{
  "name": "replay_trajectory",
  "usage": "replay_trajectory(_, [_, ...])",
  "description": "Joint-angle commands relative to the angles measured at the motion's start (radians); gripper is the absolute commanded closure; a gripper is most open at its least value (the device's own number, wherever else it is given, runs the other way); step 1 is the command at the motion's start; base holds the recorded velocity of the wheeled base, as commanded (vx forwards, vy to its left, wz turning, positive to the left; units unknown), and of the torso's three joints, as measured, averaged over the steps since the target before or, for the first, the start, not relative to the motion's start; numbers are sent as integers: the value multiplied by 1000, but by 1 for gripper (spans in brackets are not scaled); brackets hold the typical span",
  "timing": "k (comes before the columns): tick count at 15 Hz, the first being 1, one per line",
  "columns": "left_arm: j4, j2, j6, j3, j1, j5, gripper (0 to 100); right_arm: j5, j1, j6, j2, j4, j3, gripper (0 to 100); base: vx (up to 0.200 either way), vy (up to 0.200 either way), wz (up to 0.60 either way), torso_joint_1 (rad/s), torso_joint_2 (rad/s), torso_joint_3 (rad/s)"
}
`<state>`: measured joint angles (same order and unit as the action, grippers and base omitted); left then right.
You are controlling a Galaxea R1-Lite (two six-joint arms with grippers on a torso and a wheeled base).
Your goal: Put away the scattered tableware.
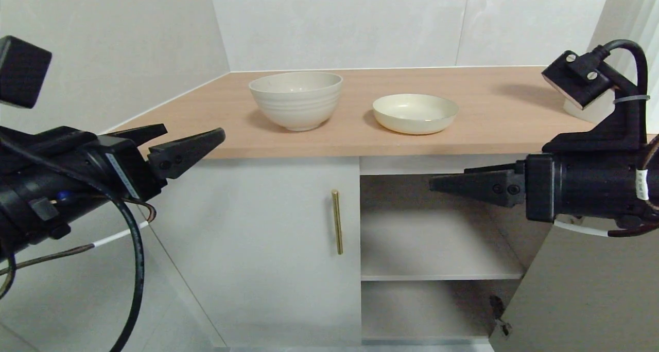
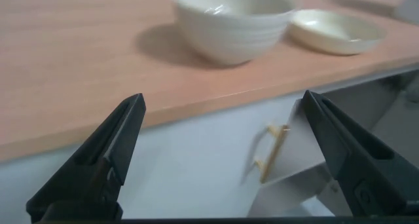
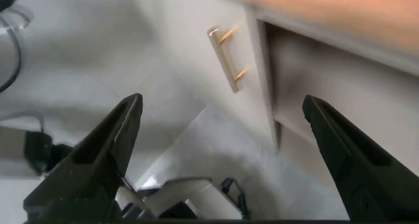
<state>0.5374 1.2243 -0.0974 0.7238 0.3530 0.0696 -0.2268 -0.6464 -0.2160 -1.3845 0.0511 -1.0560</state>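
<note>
A deep cream bowl point(image 1: 296, 100) and a shallow cream dish point(image 1: 415, 113) stand side by side on the wooden countertop point(image 1: 494, 105). My left gripper point(image 1: 193, 129) hovers open and holding nothing, off the counter's front left corner at about counter height. Its wrist view has the bowl point(image 2: 232, 21) and the dish point(image 2: 337, 31) beyond its spread fingers point(image 2: 121, 139). My right gripper point(image 1: 435, 182) sits below the counter edge in front of the open cabinet bay. In its wrist view it point(image 3: 221, 101) is open with nothing held.
Under the counter, the left cabinet door point(image 1: 257, 239) is closed and has a brass handle point(image 1: 337, 221). The right bay shows a white shelf point(image 1: 437, 249), its door point(image 1: 582, 290) swung out at the right. A tall pale container point(image 1: 625, 28) stands at the counter's back right.
</note>
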Motion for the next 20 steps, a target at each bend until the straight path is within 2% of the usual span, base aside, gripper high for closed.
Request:
replay_trajectory(1, [-24, -29, -1, 25, 4, 3, 0, -2, -2, 0, 21, 6, 1, 0, 0, 0, 0, 0, 0, 0])
replay_trajectory(4, [-126, -28, -4, 105, 4, 1, 0, 3, 1, 0, 33, 99, 4, 0, 0, 0, 0, 0, 0, 0])
replay_trajectory(5, [-214, -11, -4, 180, 4, -1, 0, 34, 4, -10, 28, 141, -10, 0, 0, 0, 0, 0, 0, 0])
replay_trajectory(6, [-249, 4, -5, 220, 4, -2, 0, 60, 5, -26, 18, 145, -25, 0, 0, 0, 0, 0, 0, 0])
replay_trajectory(7, [-338, 49, -27, 319, -2, -5, 0, 158, 5, -86, -33, 145, -84, 0, 0, 0, 0, 0, 0, 0])
replay_trajectory(8, [-358, 54, -61, 330, -5, -7, 0, 210, 7, -105, -51, 139, -110, 0, 0, 0, 0, 0, 0, 0])
replay_trajectory(9, [-360, 61, -91, 318, -3, 3, 0, 230, 8, -105, -59, 118, -122, 0, 0, 0, 0, 0, 0, 0])
replay_trajectory(13, [-358, 89, -91, 318, -9, 4, 0, 248, 8, -80, -97, 82, -139, 0, 0, 0, 0, 0, 0, 0])
replay_trajectory(16, [-358, 104, -91, 319, -11, 4, 0, 325, 7, -72, -130, 136, -142, 0, 0, 0, 0, 0, 0, 0])
replay_trajectory(20, [-356, 104, -93, 319, -11, 4, 0, 328, 2, -72, -116, 139, -134, 0, 0, 0, 0, 0, 0, 0])
